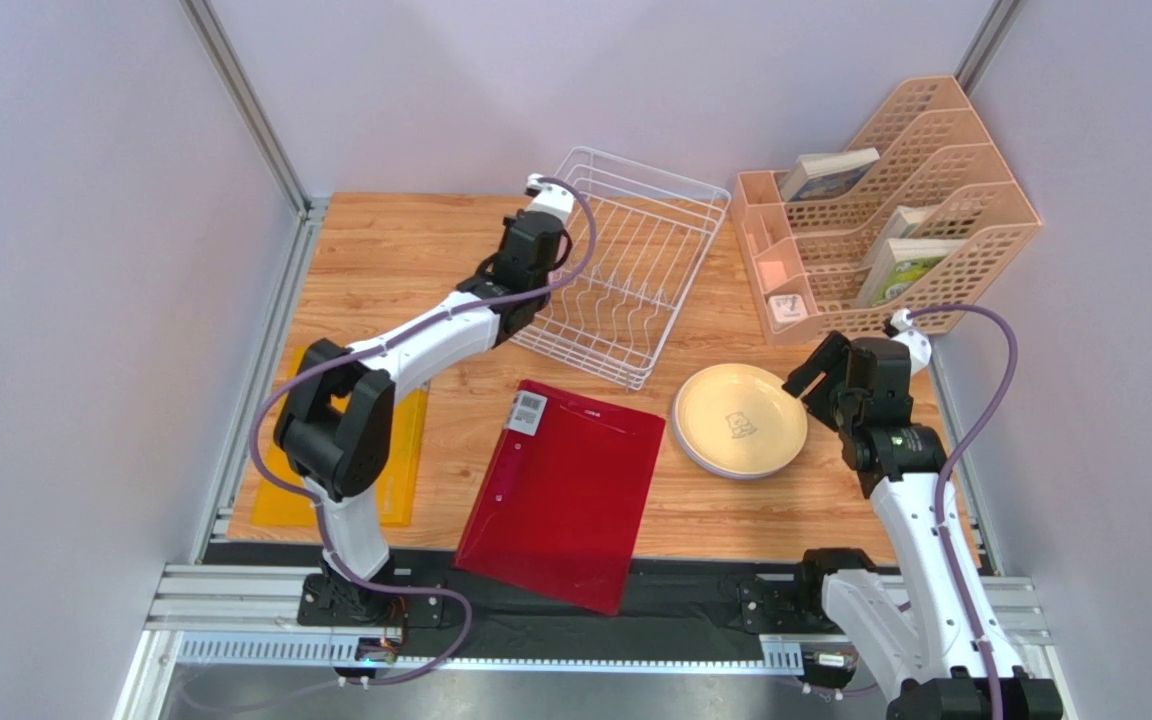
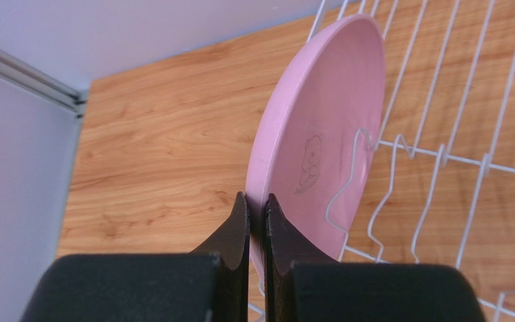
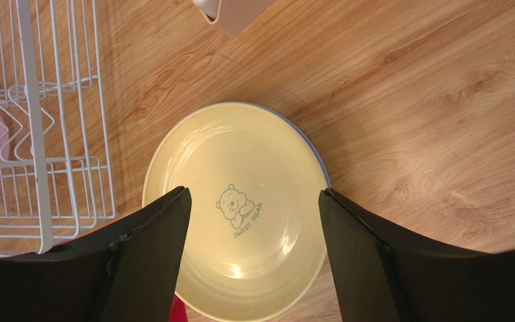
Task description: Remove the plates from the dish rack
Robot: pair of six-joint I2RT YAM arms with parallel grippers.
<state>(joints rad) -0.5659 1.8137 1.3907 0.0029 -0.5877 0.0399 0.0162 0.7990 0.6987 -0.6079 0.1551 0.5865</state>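
Observation:
A pink plate [image 2: 320, 134] stands on edge between the prongs of the white wire dish rack [image 1: 627, 263], which also shows in the left wrist view [image 2: 441, 155]. My left gripper [image 2: 256, 201] is shut on the plate's upper rim; in the top view it [image 1: 537, 240] is at the rack's left side and hides the plate. A tan-yellow plate [image 1: 739, 417] lies flat on the table right of the rack, with a bluish rim [image 3: 309, 139] of another plate under it. My right gripper [image 3: 253, 194] hovers open above the tan-yellow plate [image 3: 240, 268].
A red flat board [image 1: 567, 488] lies in front of the rack. A peach lattice organizer [image 1: 883, 210] with boxes stands at the back right. An orange flat sheet [image 1: 402, 450] lies near the left arm's base. Walls close in both sides.

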